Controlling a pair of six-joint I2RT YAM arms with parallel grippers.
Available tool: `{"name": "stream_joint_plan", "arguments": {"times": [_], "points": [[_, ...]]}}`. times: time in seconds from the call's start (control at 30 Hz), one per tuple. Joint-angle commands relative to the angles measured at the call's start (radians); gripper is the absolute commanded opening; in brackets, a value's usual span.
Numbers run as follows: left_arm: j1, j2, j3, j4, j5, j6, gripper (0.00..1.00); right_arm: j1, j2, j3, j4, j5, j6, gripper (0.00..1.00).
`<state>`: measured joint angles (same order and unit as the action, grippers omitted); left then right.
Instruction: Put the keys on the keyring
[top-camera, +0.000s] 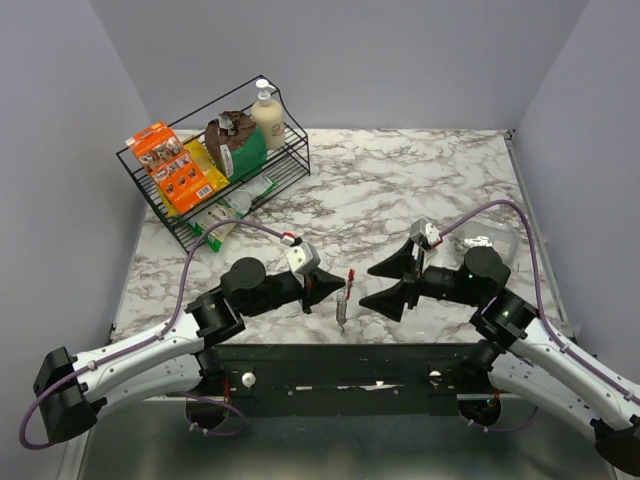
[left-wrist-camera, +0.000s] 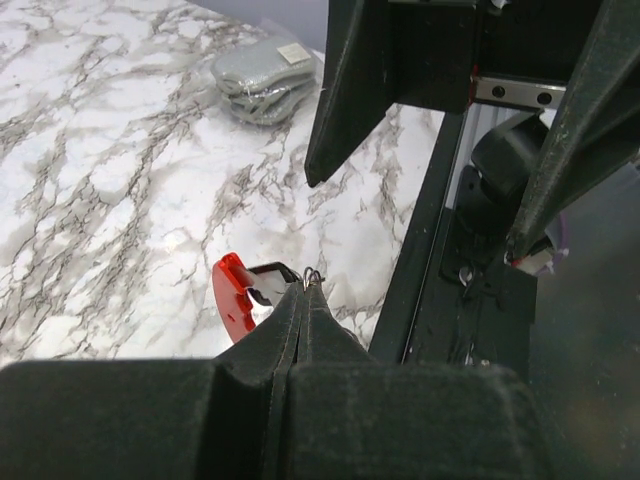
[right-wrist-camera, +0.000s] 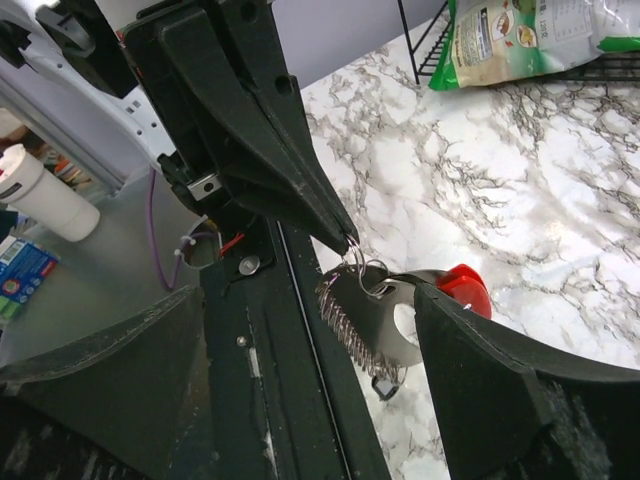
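Observation:
The keyring (top-camera: 344, 300) hangs at the table's near edge, between the two arms. My left gripper (top-camera: 330, 287) is shut on its thin wire ring (right-wrist-camera: 360, 265). Below the ring hang a silvery plate with a ribbed coil (right-wrist-camera: 345, 325) and a red clip (right-wrist-camera: 466, 290). The left wrist view shows the red clip (left-wrist-camera: 231, 297) just beyond my shut left gripper (left-wrist-camera: 305, 290). A tiny dark piece with a pale centre (right-wrist-camera: 386, 387), perhaps one of the keys, dangles under the coil. My right gripper (top-camera: 365, 290) stands wide open, its jaws pointing at the keyring without touching it.
A black wire rack (top-camera: 200, 215) with snack packets and a soap bottle (top-camera: 267, 115) stands at the back left. A clear plastic packet (top-camera: 480, 243) of grey things lies by the right arm. The black mounting rail (top-camera: 340, 355) runs along the table's near edge.

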<state>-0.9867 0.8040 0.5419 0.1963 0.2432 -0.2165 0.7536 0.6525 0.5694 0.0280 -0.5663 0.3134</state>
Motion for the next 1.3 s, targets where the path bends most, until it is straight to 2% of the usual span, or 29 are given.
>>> {"name": "stream_joint_plan", "arguments": {"times": [0.0, 0.2, 0.4, 0.57, 0.93, 1.07, 1.2, 1.27], "points": [[-0.018, -0.002, -0.048, 0.248, -0.119, -0.093, 0.0, 0.006, 0.016, 0.009, 0.027, 0.031, -0.002, 0.92], [-0.036, 0.0, -0.106, 0.394, -0.17, -0.135, 0.0, 0.006, 0.024, 0.033, 0.027, 0.062, 0.013, 0.87], [-0.046, 0.003, -0.123, 0.442, -0.182, -0.149, 0.0, 0.006, 0.027, 0.053, 0.038, 0.089, 0.027, 0.85], [-0.047, 0.012, -0.122, 0.451, -0.18, -0.164, 0.0, 0.006, 0.044, 0.067, 0.038, 0.12, 0.036, 0.78], [-0.053, 0.032, -0.099, 0.442, -0.156, -0.167, 0.0, 0.006, 0.104, 0.072, 0.064, 0.126, 0.069, 0.71], [-0.055, 0.027, -0.096, 0.437, -0.156, -0.165, 0.0, 0.006, 0.11, 0.064, 0.084, 0.131, 0.073, 0.57], [-0.056, 0.032, -0.092, 0.431, -0.148, -0.167, 0.0, 0.006, 0.105, 0.047, 0.118, 0.118, 0.084, 0.53], [-0.058, 0.035, -0.092, 0.431, -0.147, -0.169, 0.0, 0.006, 0.107, 0.038, 0.139, 0.096, 0.084, 0.46]]}}
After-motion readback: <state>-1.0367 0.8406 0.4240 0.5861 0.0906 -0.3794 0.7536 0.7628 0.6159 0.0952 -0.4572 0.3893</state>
